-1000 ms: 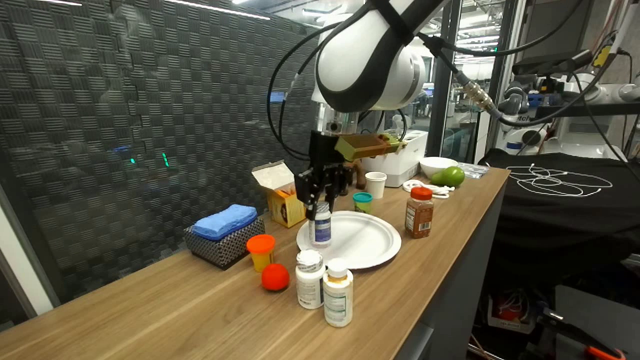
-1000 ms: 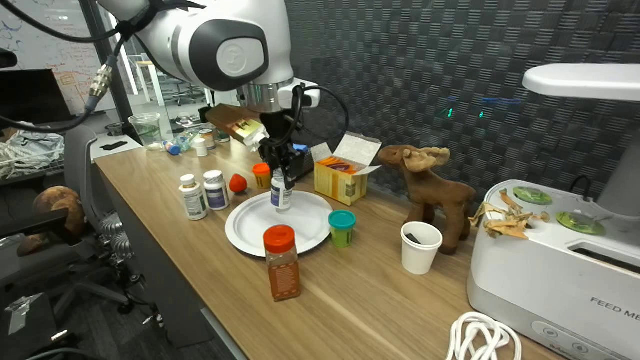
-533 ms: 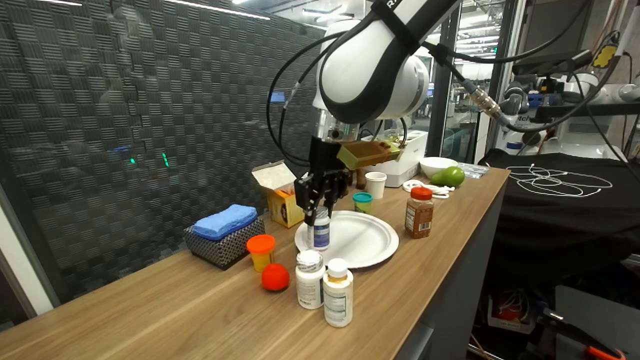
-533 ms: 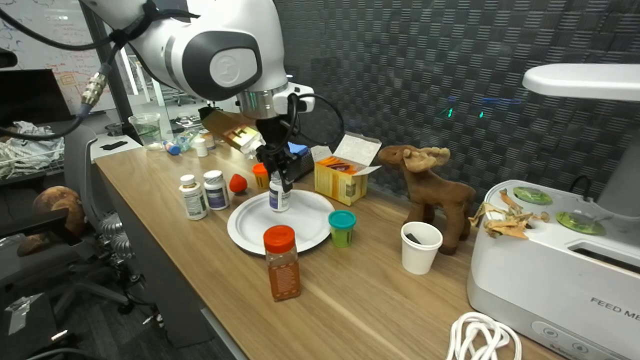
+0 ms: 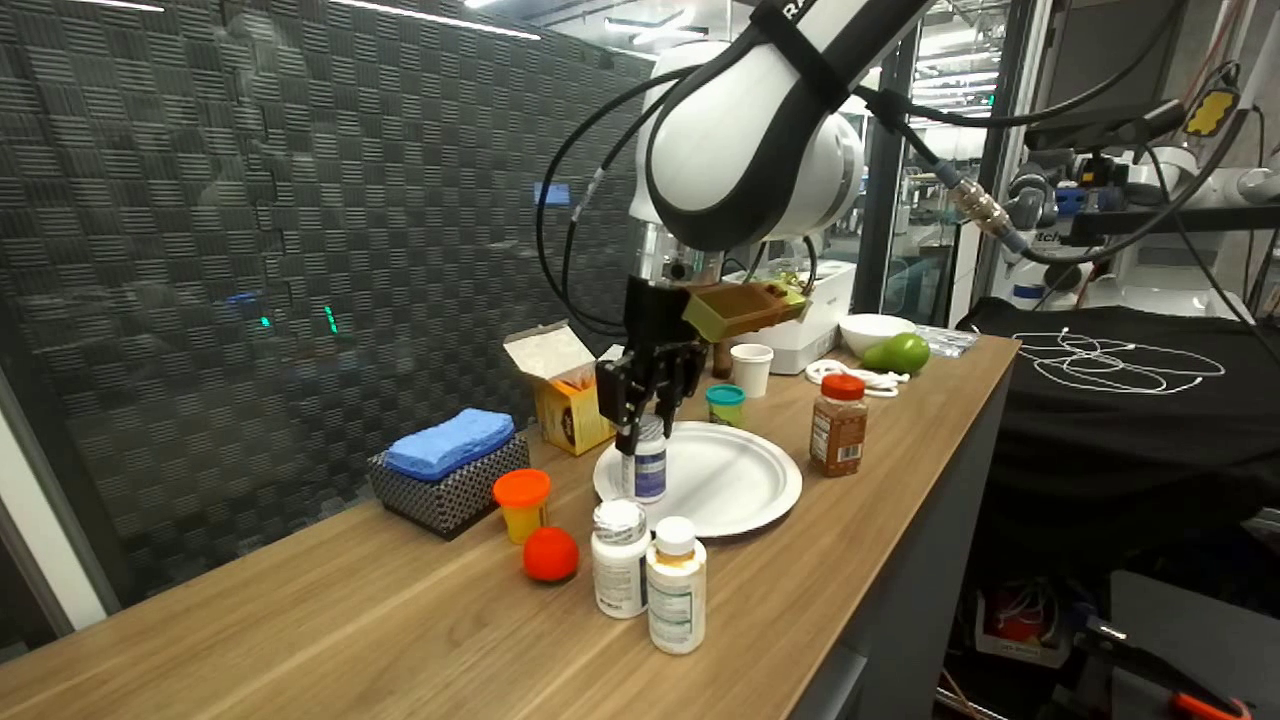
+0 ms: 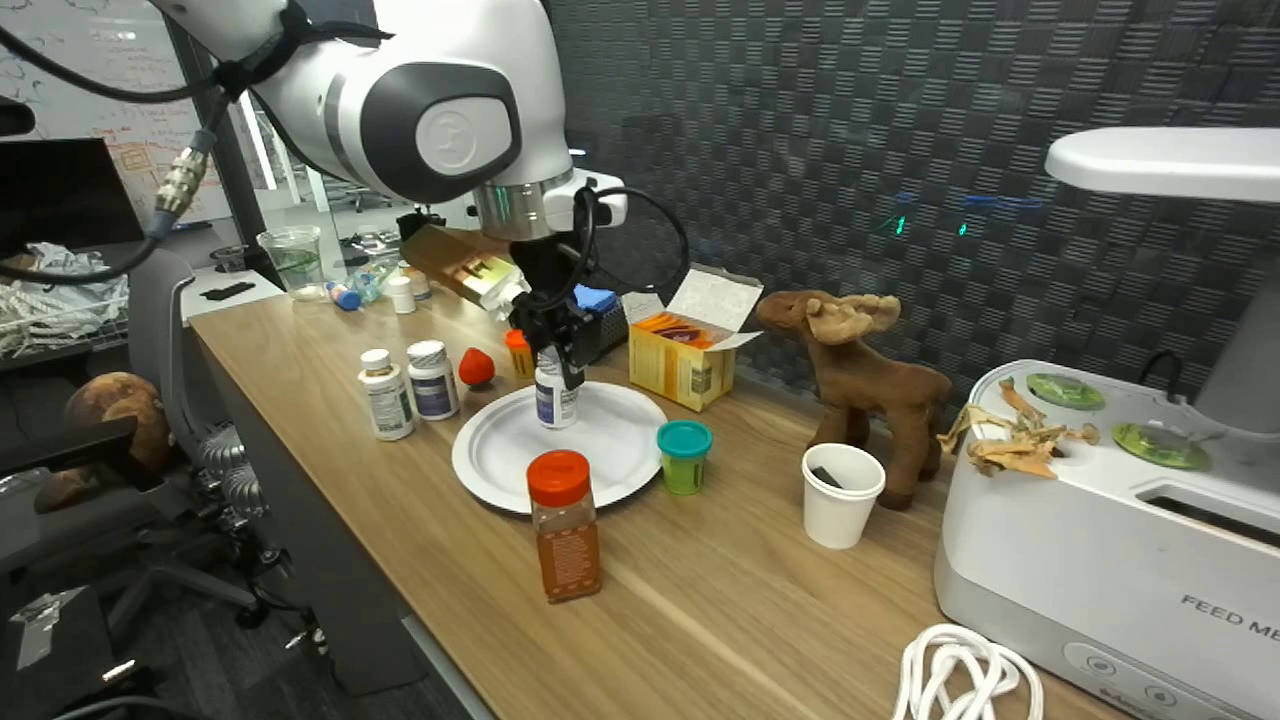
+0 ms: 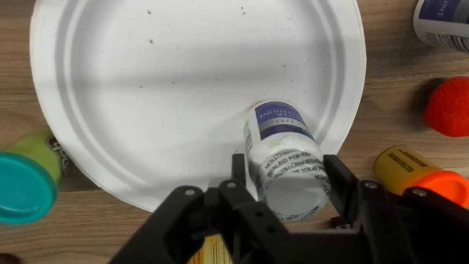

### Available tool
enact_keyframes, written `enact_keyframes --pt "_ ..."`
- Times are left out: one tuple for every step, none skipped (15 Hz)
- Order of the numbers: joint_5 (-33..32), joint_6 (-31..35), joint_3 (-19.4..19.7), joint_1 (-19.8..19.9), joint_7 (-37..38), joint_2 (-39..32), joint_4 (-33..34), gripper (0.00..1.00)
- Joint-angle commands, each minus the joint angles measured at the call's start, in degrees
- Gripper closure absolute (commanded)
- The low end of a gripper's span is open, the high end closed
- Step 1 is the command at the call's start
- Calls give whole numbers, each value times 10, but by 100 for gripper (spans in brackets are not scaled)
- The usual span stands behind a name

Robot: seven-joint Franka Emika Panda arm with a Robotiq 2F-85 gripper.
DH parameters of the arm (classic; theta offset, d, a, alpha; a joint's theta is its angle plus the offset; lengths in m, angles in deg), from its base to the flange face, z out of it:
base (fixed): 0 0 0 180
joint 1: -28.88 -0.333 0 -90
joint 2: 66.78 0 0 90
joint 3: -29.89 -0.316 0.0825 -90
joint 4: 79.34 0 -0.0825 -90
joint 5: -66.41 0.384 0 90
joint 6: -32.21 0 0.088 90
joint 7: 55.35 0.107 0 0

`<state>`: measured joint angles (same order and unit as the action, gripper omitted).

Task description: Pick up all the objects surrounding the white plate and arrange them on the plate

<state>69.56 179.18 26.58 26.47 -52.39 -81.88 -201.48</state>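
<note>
My gripper [image 5: 647, 430] is around the top of a white and purple bottle [image 5: 648, 475], with fingers close on both sides. The bottle stands near the edge of the white plate [image 5: 735, 490]. In the wrist view the bottle [image 7: 280, 121] seems to meet the right finger; a thin strip shows beside the left one. Around the plate stand a second white and purple bottle [image 6: 433, 385], a white and green bottle [image 6: 386, 400], a red ball [image 5: 550, 555], an orange-lidded yellow tub [image 5: 522, 505], a teal-lidded green tub [image 6: 684, 460] and a red-lidded spice jar [image 6: 566, 530].
An open yellow box [image 6: 682, 365] and a dark tissue box [image 5: 450, 495] with a blue cloth [image 5: 450, 445] stand along the wall. A toy moose [image 6: 870, 390], white cups [image 6: 842, 500], a white cable [image 6: 965, 670] and a white appliance [image 6: 1080, 590] stand farther along.
Over the last second my gripper and the bottle have come down slightly onto the plate and shifted a little sideways together. The plate has slid slightly and come back.
</note>
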Motion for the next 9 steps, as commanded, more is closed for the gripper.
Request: enact_keyframes --pt "2 -18 5 4 -8 26 -6 10" --pt "10 -26 6 9 -9 32 -2 3" --pt "12 -33 10 13 -8 39 3 0" --pt "12 -36 16 18 -3 47 8 0" --pt "9 -38 23 22 1 55 12 0" --pt "1 -36 33 26 10 62 16 0" --pt "-7 -32 42 30 18 68 19 0" --pt "-15 -25 52 34 25 72 21 0" --pt "-23 -24 62 38 33 75 24 0"
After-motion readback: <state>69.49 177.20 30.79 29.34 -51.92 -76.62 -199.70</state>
